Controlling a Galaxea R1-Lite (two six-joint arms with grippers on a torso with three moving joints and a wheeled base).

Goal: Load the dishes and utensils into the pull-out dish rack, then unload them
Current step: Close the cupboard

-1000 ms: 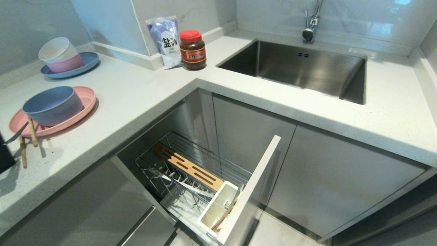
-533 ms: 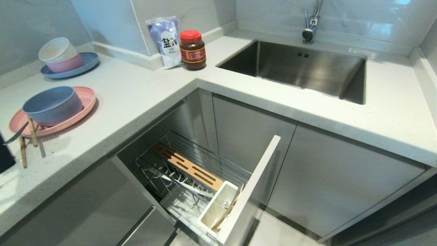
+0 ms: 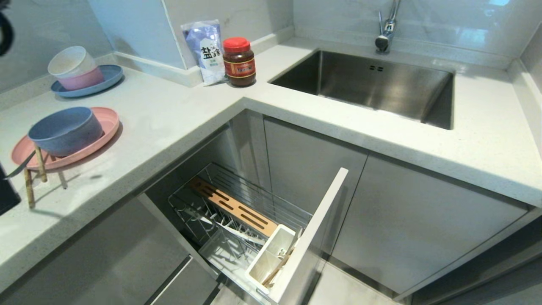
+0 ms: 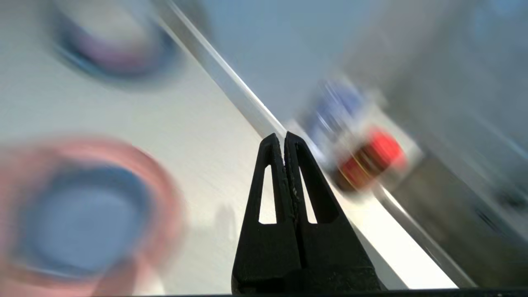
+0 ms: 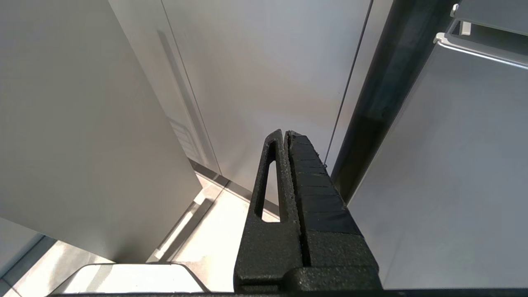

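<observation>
My left gripper (image 4: 284, 138) hung pinched shut and empty above the counter, since the blue-grey bowl (image 3: 65, 130) sat on the pink plate (image 3: 108, 120), not yet in the open dish rack (image 3: 237, 220), my right gripper (image 5: 286, 134) parked, closed.

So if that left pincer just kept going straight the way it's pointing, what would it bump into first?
Probably the wall just left of the blue salt bag: the shut left pincer points that way over bare countertop. Depth is unclear.
</observation>
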